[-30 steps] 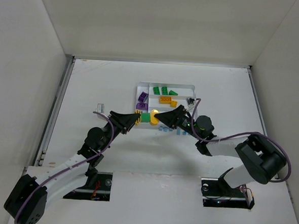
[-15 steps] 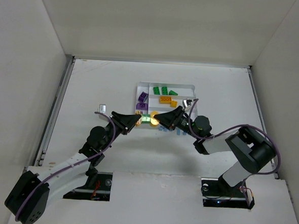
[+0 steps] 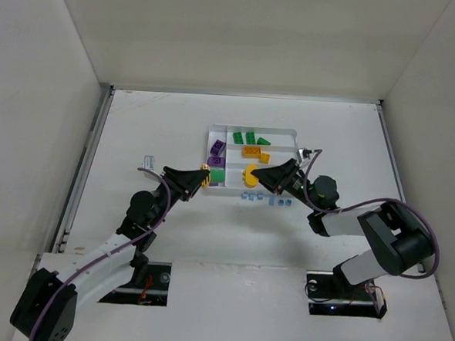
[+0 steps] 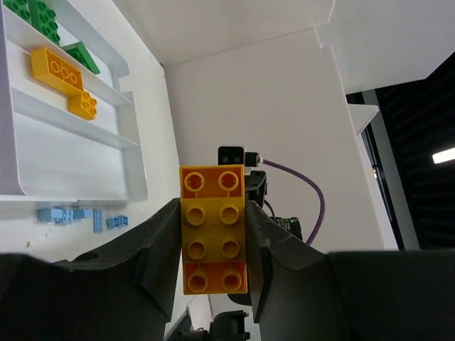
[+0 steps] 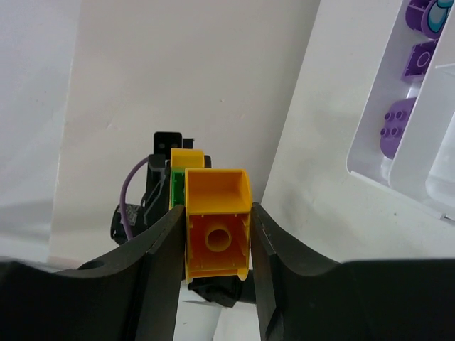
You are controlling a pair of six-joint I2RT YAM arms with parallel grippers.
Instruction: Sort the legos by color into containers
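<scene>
Change since a second ago: the two grippers, which met nose to nose at the near edge of the white plastic divided tray (image 3: 283, 141), are now apart. The joined brick cluster between them has split.

The right gripper (image 3: 257, 174) is clamped on a yellow-orange plastic piece with a curved top (image 5: 217, 234) and holds it raised near the tray's near side. The left gripper (image 3: 204, 175) is clamped on a yellow-and-orange studded brick stack (image 4: 213, 234). A green plastic brick (image 3: 218, 175) sits at its tip. In the right wrist view that green brick appears stuck to a yellow one in the left jaws.

Tray contents:
- Green bricks (image 3: 249, 138) are in the far long section.
- Yellow-orange bricks (image 3: 251, 151) are in the middle long section.
- Purple bricks (image 3: 217, 147) are in the narrow side section.
- The near long section looks bare in the left wrist view.

Tiny light-blue bricks (image 3: 276, 201) lie on the table just beside the tray's near wall, unsorted.

Judgement: the pull-apart worked for one piece. The right arm's yellow-orange piece can likely go to the middle section. The left stack probably needs another separation, since green and yellow are mixed there. Sorting is past halfway, with the held pieces and the blue ones left. The main risk is the left stack slipping during a second pull.
</scene>
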